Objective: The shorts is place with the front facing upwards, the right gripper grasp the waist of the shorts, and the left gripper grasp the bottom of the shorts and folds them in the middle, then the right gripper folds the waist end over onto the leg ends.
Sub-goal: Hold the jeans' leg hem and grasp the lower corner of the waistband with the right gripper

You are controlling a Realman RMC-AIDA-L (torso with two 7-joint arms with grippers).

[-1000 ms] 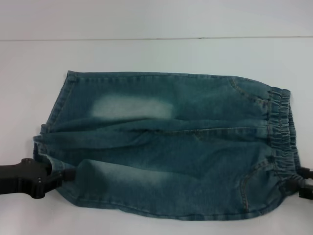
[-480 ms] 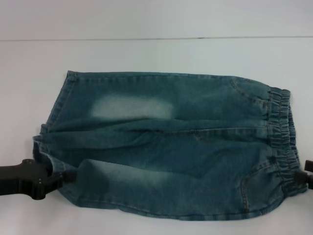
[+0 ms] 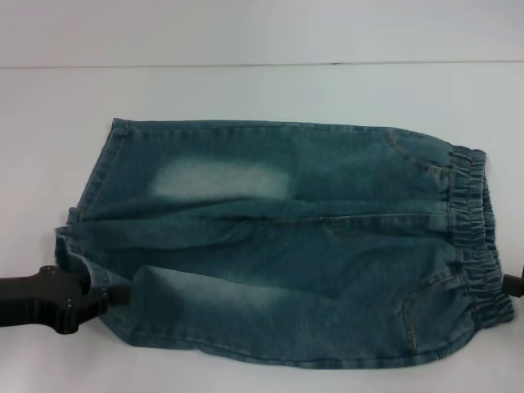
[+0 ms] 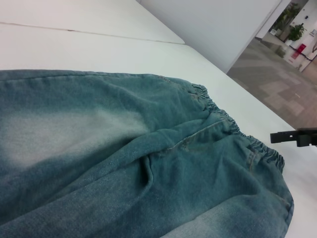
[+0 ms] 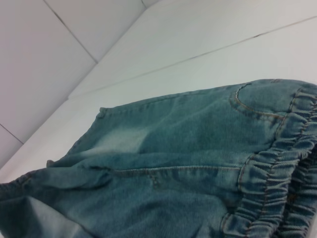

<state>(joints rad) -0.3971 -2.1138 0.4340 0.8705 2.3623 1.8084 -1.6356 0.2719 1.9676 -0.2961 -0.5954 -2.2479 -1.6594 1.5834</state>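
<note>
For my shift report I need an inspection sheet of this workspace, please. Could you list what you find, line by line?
Surface: white table, a thin seam line across its far part.
Job's things: denim shorts lying flat, front up, elastic waist toward the robot's right, leg hems toward its left.
Clutter: nothing seen.
Grippers: left gripper at the near leg hem; right gripper barely in view at the near waist corner.
Cables: nothing seen.
Surroundings: white wall beyond the table; a corridor with potted plants in the left wrist view.
</note>
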